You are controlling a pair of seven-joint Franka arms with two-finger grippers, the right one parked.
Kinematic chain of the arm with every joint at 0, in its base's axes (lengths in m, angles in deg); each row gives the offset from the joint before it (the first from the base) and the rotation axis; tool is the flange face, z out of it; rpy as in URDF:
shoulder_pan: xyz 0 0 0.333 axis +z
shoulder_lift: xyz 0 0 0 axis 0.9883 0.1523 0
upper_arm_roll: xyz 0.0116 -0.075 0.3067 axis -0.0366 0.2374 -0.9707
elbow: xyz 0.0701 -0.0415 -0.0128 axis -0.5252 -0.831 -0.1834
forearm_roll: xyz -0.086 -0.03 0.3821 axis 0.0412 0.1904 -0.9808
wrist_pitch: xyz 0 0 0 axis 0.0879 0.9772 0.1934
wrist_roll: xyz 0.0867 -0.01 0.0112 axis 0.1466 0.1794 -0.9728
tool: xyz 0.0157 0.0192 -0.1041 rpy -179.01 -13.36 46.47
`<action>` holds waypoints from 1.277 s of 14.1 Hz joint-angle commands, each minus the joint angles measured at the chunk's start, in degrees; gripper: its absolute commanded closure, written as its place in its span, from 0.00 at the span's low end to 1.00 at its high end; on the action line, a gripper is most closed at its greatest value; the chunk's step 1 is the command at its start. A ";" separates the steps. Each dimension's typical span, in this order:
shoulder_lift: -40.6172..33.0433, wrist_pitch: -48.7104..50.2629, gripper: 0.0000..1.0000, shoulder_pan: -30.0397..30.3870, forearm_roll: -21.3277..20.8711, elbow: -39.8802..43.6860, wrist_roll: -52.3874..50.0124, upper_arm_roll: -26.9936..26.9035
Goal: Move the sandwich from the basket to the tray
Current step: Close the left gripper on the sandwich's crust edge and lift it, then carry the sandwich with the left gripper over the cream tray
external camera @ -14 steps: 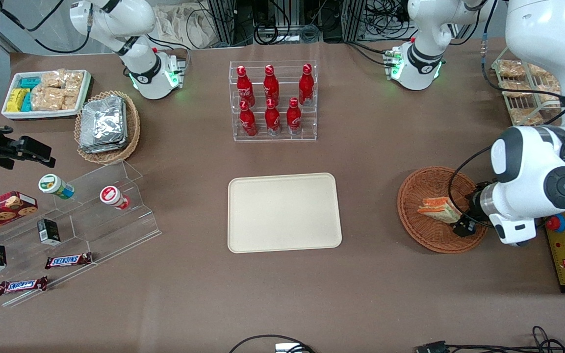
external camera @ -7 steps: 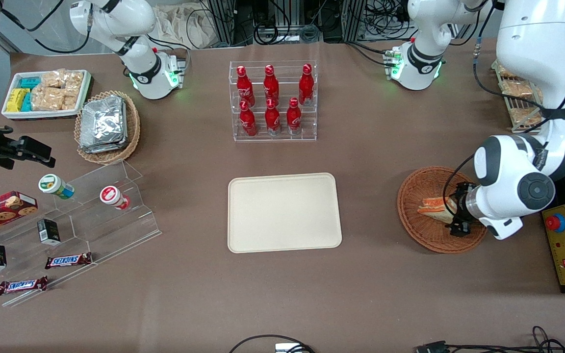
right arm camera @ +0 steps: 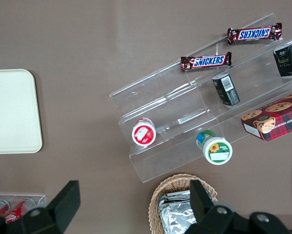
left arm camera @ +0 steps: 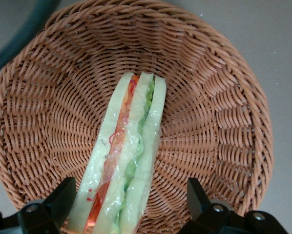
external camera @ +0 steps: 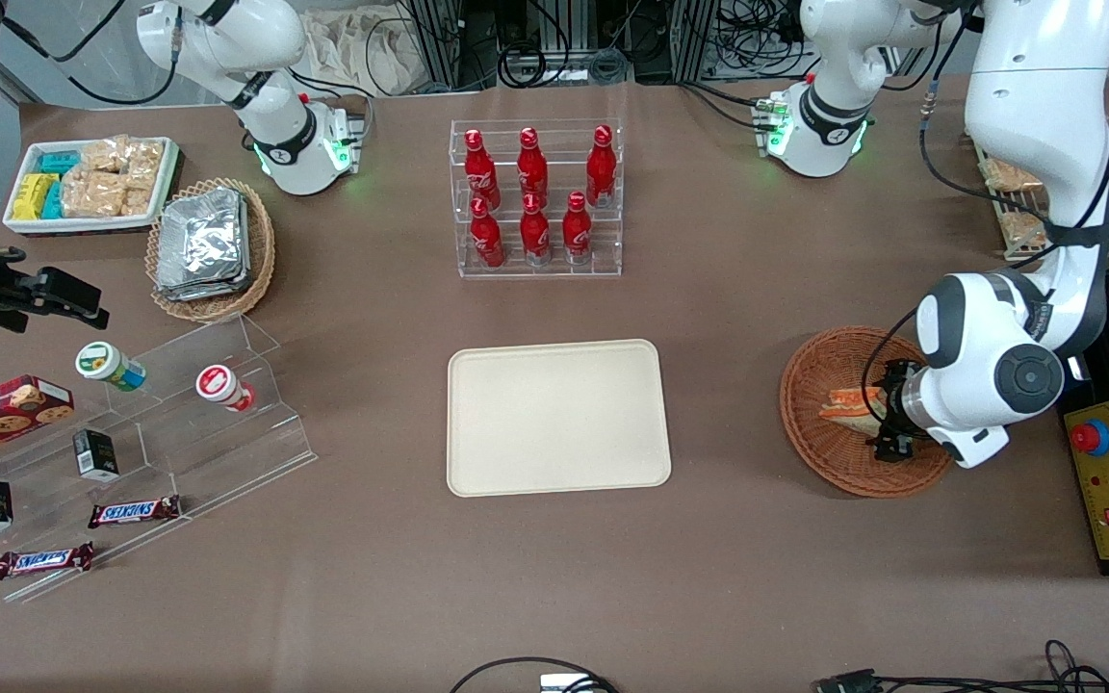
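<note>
- Gripper (left arm camera: 129, 207) is over the basket (external camera: 810, 380), low, fingers (left arm camera: 63, 200) spread wide, holding nothing.
- Sandwich (left arm camera: 124, 165) lies in the basket on its side, filling edge up. In the wrist view its near end sits between the 2 fingers, clear gap on the 3 o'clock side, tighter at 9.
- Key relation: the wedge's long axis runs 12 to 6 from the gripper, tipped slightly toward 1. The fingers close along 9 to 3, so they'd pinch across the bread faces, the narrow way. Looks about aligned.
- My read: drop a bit more, then close. Wrap looks slippery, bread soft, so squeeze lightly.
- Tray (external camera: 554, 416) sits at 9 o'clock from the basket in the front view, well apart, nothing on it.
</note>
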 commanded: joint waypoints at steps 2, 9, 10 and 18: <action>1.11 -3.35 0.00 -0.04 0.20 -1.54 -0.79 -0.05; 0.06 -2.67 1.00 -0.04 0.20 0.03 -0.27 -0.05; 0.14 -0.31 1.00 -0.04 0.03 1.69 -0.01 0.03; 0.76 26.48 1.00 -0.66 0.12 25.49 11.93 6.51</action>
